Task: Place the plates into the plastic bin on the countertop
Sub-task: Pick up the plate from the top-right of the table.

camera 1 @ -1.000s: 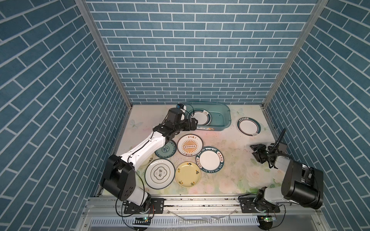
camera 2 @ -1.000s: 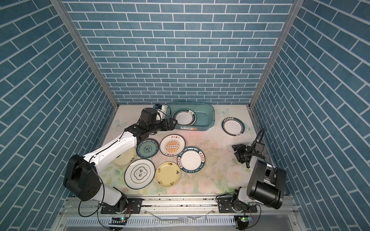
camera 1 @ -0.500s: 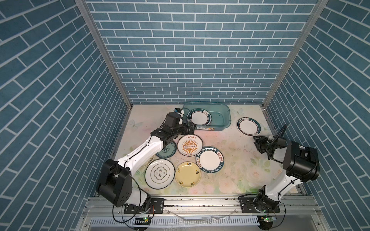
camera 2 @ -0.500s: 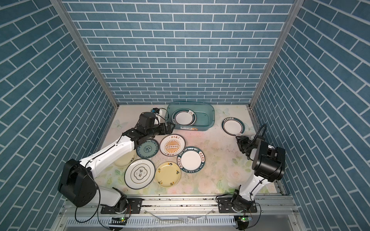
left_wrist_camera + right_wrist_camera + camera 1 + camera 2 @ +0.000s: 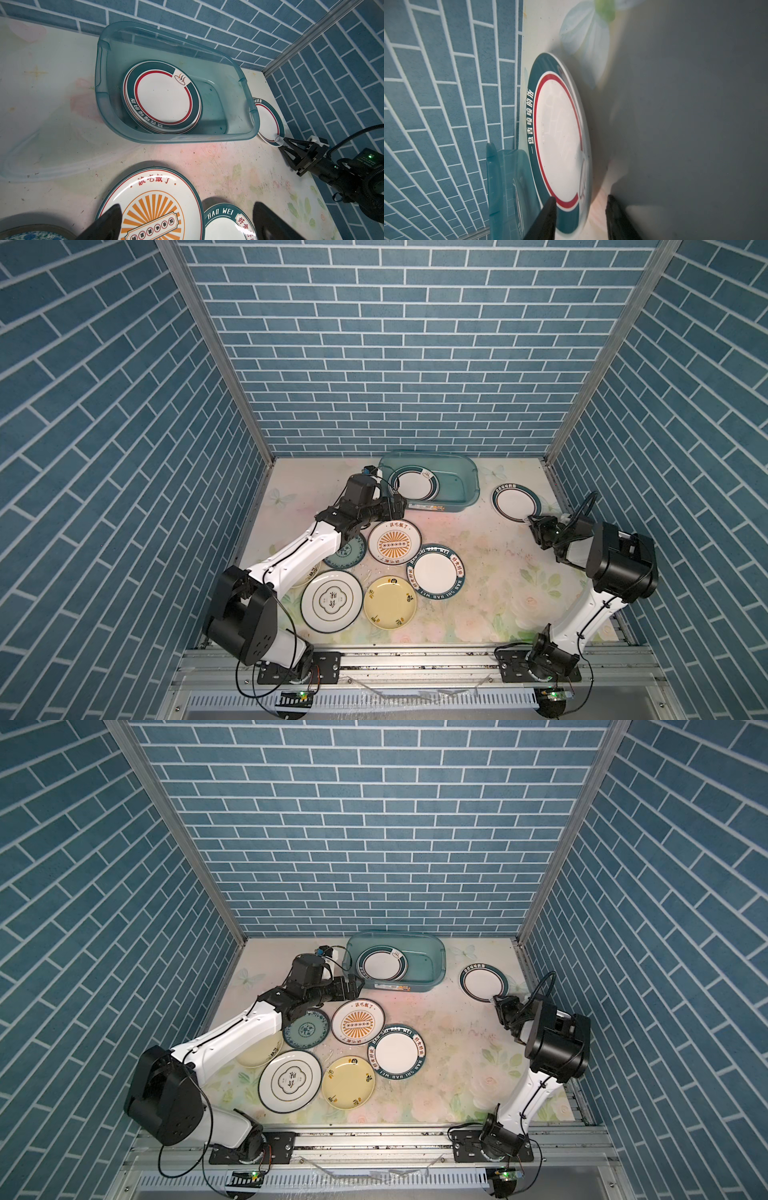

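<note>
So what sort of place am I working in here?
Likely a staged robot test booth, not a real kitchen: printed brick panels in aluminium framing, a floral countertop, and arm bases bolted to a front rail.

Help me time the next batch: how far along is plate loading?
Done: at least one plate lies in the bin. In hand: the right pincer straddles the rim of the teal-rimmed plate beside the bin, jaws apart. Remaining: that plate plus six more on the countertop; the open left pincer hovers by the sunburst plate.
</note>
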You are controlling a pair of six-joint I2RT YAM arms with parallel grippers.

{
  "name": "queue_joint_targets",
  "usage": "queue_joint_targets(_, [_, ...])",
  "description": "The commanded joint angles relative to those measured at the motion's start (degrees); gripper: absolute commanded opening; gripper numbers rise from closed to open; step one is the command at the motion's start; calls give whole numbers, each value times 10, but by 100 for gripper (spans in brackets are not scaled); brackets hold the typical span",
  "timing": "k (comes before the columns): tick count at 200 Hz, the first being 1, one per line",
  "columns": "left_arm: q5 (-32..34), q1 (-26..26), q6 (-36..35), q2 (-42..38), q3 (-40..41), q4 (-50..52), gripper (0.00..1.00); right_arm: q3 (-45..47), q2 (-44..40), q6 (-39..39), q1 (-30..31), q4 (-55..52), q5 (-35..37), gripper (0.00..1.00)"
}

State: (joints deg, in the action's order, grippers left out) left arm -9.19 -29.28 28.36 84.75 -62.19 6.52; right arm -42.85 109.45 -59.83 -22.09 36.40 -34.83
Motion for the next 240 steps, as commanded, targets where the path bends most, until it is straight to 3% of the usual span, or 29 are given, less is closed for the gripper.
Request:
queue_joint_targets(1, [3,1,-1,7,3,-4,100,-16,23,-9,-1,-27,19,38])
queue_joint_targets(38, [7,1,-4,9,5,-2,100,-34,35,-2,2,-41,21,26])
queue_joint_targets(70, [11,1,-7,10,4,1,100,-42,28,20,4,-67,30,9])
queue_joint_targets(117, [31,1,-22,10,5,17,100,-36,-8,54,6,-95,49,0])
queue_joint_targets(167, [35,1,-33,8,10,15,99,-17,-68,94,13,-134,58,0])
queue_joint_targets(240, [11,1,-13,21,16,-20,100,60,-283,154,59,-268,112,0])
